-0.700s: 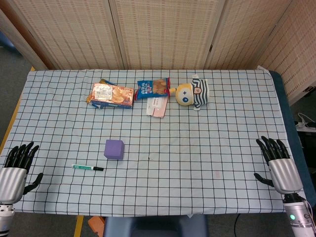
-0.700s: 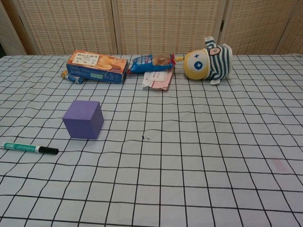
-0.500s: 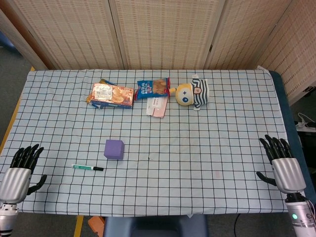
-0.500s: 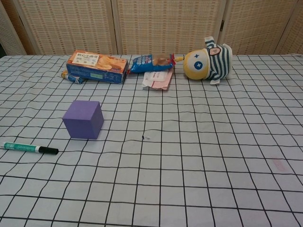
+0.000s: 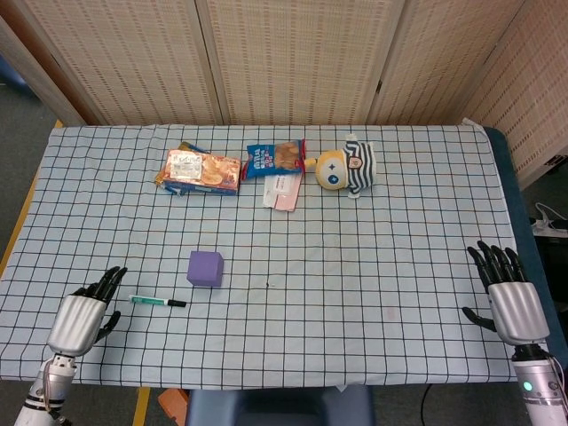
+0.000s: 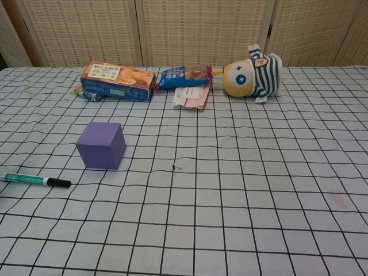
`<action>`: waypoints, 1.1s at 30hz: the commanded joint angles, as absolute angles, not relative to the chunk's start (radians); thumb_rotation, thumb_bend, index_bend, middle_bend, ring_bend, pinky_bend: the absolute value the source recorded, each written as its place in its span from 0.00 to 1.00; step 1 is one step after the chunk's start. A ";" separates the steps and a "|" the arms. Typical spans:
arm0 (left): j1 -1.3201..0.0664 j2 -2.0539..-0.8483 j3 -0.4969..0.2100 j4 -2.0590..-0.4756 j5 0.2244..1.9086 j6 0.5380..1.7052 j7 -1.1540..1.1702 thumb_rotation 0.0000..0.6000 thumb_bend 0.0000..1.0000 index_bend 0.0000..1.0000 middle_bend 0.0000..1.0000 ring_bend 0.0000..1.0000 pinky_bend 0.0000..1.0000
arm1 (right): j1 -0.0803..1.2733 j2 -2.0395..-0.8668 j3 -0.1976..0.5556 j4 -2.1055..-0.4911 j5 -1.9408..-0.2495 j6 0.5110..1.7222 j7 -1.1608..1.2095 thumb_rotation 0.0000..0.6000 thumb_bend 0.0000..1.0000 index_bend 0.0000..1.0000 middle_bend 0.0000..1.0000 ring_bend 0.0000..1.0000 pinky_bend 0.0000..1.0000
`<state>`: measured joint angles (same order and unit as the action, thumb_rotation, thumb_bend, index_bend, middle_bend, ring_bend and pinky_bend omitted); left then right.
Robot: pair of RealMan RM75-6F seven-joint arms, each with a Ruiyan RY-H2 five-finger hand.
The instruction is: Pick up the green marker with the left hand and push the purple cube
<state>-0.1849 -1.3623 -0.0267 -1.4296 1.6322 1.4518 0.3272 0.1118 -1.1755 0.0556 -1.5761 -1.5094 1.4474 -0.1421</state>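
One green marker lies near table's front-left corner, long axis along front edge, just right of left robot hand, empty, fingers spread. Purple cube just beyond marker.

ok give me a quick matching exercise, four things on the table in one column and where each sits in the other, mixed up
Things:
1. green marker
2. purple cube
3. striped plush toy
4. right hand

Places:
A. far side, beside the snack packets
B. lying flat just ahead of the left hand
C. open, at the table's right edge
D. just beyond the marker's capped end

Pairs: 1-B, 2-D, 3-A, 4-C
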 commanded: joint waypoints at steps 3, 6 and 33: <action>-0.234 -1.450 -0.023 -1.328 1.600 1.340 0.442 1.00 0.34 0.25 0.23 0.79 0.97 | 0.114 -1.179 0.053 -1.581 -1.504 1.439 -0.165 1.00 0.03 0.00 0.00 0.00 0.00; -0.248 -1.483 -0.022 -1.274 1.573 1.298 0.466 1.00 0.35 0.25 0.22 0.80 0.98 | 0.117 -1.175 0.048 -1.588 -1.506 1.430 -0.162 1.00 0.03 0.00 0.00 0.00 0.00; -0.301 -1.657 -0.004 -1.030 1.575 1.287 0.427 1.00 0.36 0.43 0.45 0.83 1.00 | 0.131 -1.154 0.032 -1.612 -1.493 1.378 -0.160 1.00 0.03 0.00 0.00 0.00 0.00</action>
<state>-0.3010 -1.6569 -0.0045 -1.0304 1.5748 1.2869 0.4271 0.1308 -1.1540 0.0321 -1.6117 -1.4925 1.3782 -0.1596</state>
